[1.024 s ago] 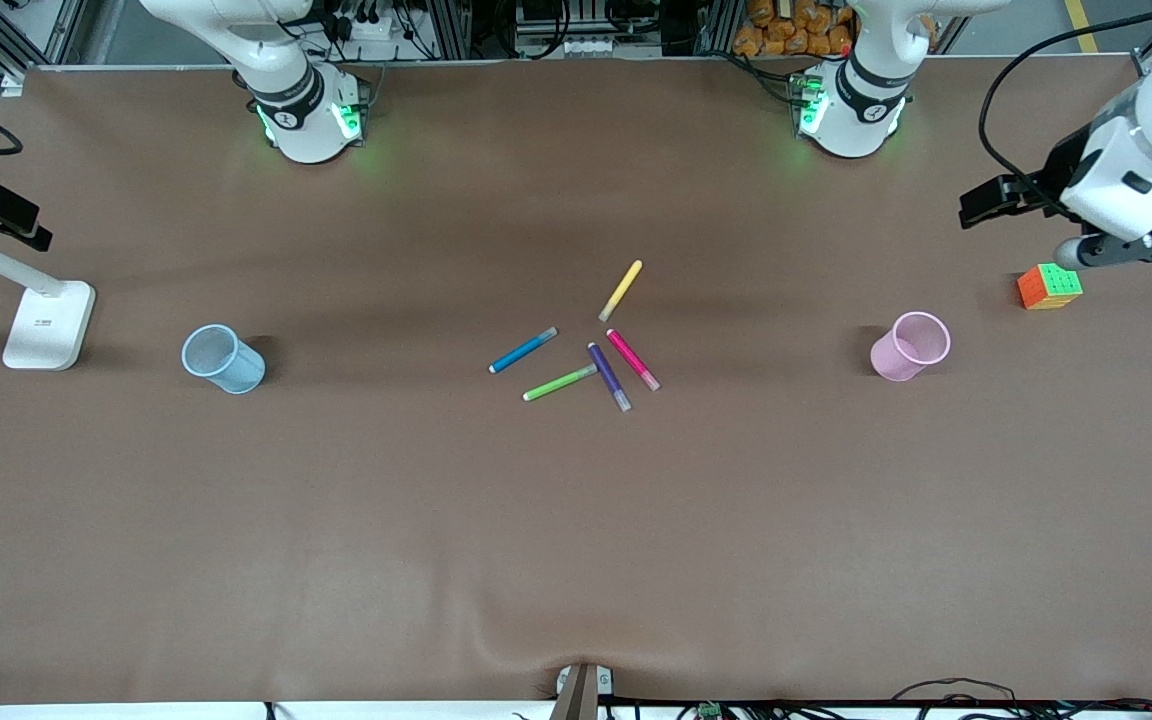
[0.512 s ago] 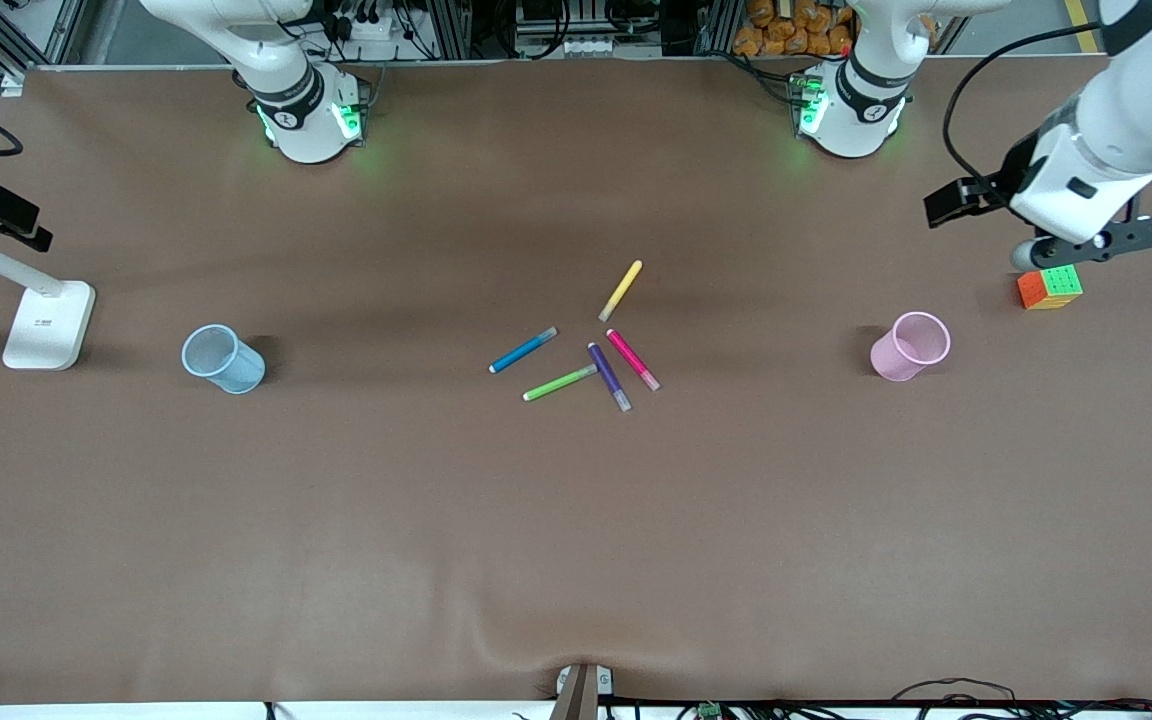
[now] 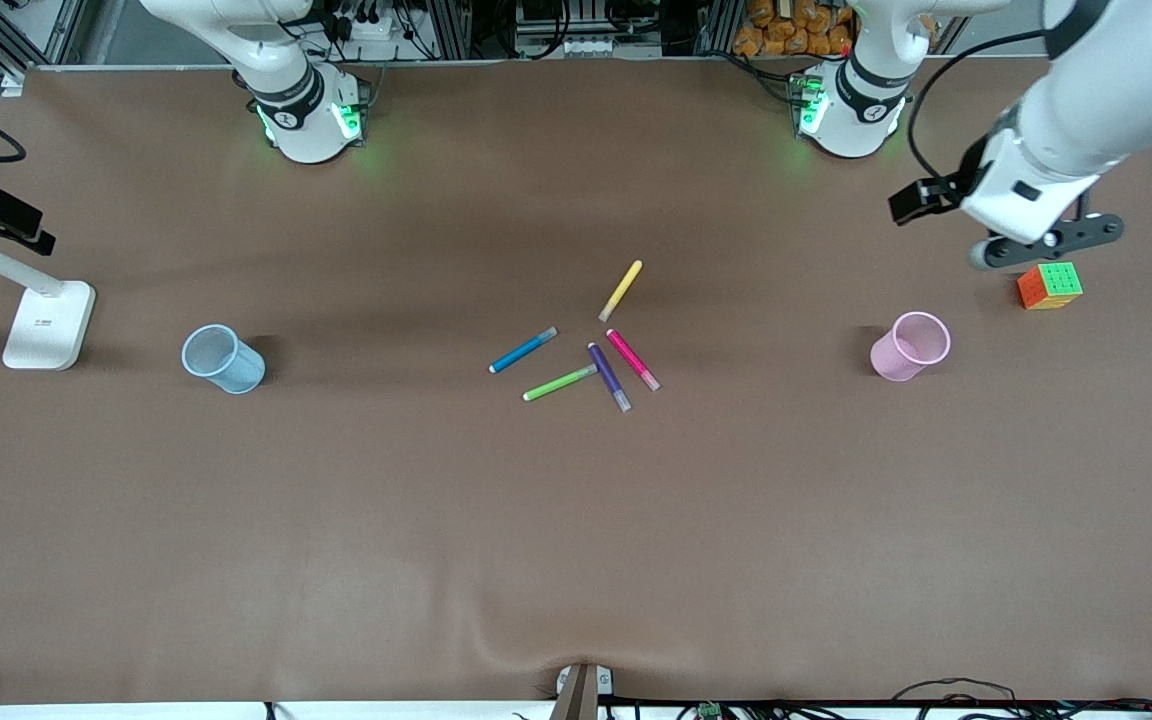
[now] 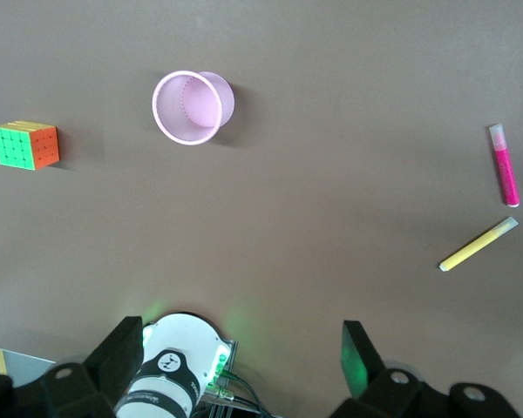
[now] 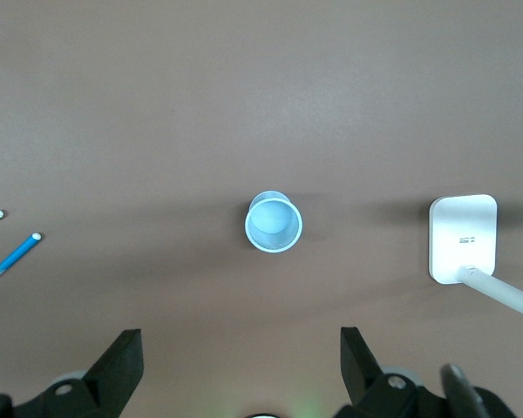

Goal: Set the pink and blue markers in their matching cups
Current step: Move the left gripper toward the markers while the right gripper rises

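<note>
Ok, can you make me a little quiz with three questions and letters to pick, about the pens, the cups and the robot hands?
1. Where is the pink cup?
A. toward the left arm's end of the table
B. toward the right arm's end
C. on the cube

2. How many pens lie on the table?
A. three
B. five
C. seven

3. What is the left gripper doing?
A. holding the pink marker
B. holding the blue cup
C. open and holding nothing

Answers:
1. A, it stands near the colourful cube, at the left arm's end, while the blue cup stands at the other end.
2. B, the blue marker, pink marker, and the yellow pen, green pen and purple pen make five.
3. C, its fingers stand wide apart with nothing held between them.
</note>
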Tool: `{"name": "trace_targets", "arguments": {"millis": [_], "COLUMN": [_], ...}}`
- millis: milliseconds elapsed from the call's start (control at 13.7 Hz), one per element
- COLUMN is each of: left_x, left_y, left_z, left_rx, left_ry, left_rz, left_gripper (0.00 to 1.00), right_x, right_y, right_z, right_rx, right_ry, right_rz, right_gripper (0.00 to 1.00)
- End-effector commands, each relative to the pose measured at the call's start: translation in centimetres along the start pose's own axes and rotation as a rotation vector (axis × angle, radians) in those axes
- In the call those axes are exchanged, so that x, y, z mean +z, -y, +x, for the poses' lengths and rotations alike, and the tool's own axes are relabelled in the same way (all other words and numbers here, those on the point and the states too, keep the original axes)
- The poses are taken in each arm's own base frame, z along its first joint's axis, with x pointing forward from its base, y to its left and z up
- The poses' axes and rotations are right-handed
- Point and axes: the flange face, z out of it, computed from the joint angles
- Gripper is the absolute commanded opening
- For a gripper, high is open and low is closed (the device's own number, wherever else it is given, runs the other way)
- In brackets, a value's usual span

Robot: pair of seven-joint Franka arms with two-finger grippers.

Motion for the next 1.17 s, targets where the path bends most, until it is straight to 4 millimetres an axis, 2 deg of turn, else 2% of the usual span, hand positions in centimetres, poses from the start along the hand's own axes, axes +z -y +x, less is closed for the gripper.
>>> {"name": "trace_targets", "arguments": {"millis": [0, 146, 220, 439, 585, 659, 805, 951, 1098], "left_x": [0.6, 1.1, 1.5, 3.0, 3.8, 4.1, 4.7, 5.6, 5.5], "left_y": [-1.6, -2.4, -3.0, -5.5, -6.4, -7.2, -8.1, -8.9, -9.3], "left_z": [-0.1, 0.3, 0.5, 1.1, 2.0, 2.3, 3.1, 3.8, 4.1], "left_rx": [-0.002, -0.012, -0.019, -0.059, -0.063, -0.086, -0.113, -0.132, -0.174], "left_ry": [-0.018, -0.016, -0.01, -0.011, -0.022, -0.03, -0.039, -0.036, -0.041], "left_rz": [0.03, 0.028, 0.028, 0.026, 0.01, -0.005, -0.031, -0.041, -0.061], "left_gripper": [1.0, 1.0, 1.0, 1.0, 1.0, 1.0, 1.0, 1.0, 1.0], "right_x": [0.8, 1.1, 2.1, 2.2, 2.6, 3.9, 9.1, 9.3, 9.4], "right_y": [-0.6, -0.6, -0.7, -0.9, -0.8, -1.2, -1.6, -1.5, -1.3], "right_z": [0.9, 1.1, 1.7, 1.8, 2.1, 2.9, 5.8, 5.9, 5.8], "right_rx": [0.001, 0.0, -0.002, -0.006, -0.008, -0.005, -0.002, -0.001, -0.001], "right_ry": [0.016, 0.022, 0.04, 0.042, 0.047, 0.07, 0.149, 0.148, 0.155], "right_rz": [-0.016, -0.021, -0.025, -0.068, -0.101, -0.121, -0.132, -0.13, -0.127], "right_gripper": [1.0, 1.0, 1.0, 1.0, 1.0, 1.0, 1.0, 1.0, 1.0]}}
